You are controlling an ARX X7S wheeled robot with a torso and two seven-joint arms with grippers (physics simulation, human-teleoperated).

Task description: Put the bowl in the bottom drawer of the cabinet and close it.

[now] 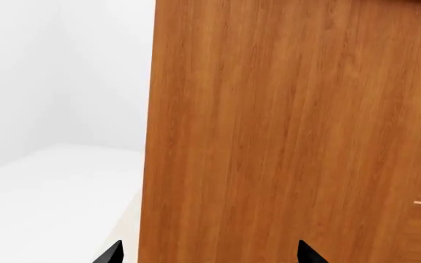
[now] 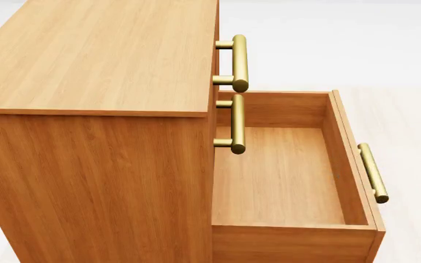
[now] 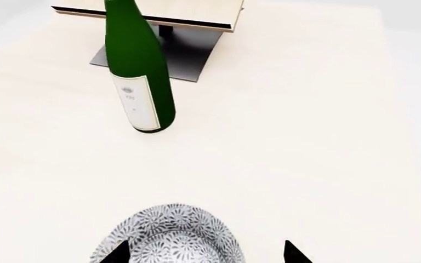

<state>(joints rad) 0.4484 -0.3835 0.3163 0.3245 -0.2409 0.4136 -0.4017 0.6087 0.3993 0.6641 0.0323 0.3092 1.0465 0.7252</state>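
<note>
- Plainly, the bottom drawer (image 2: 284,175) stands pulled out from the cabinet (image 2: 94,60); its box holds nothing, and its brass handle (image 2: 373,172) runs along its front.
- Two upper drawers sit pushed in, their handles (image 2: 238,63) stacked above the open box.
- Left gripper (image 1: 210,253): only two dark fingertips show, set wide apart, with the cabinet's wooden side close in front of them.
- Right gripper (image 3: 204,253): its tips are also spread wide, straddling the bowl (image 3: 168,235) without a visible grip.
- That bowl rests on a pale surface (image 3: 306,137).
- A green bottle (image 3: 138,71) stands farther off, beside a pale rack (image 3: 188,13).
</note>
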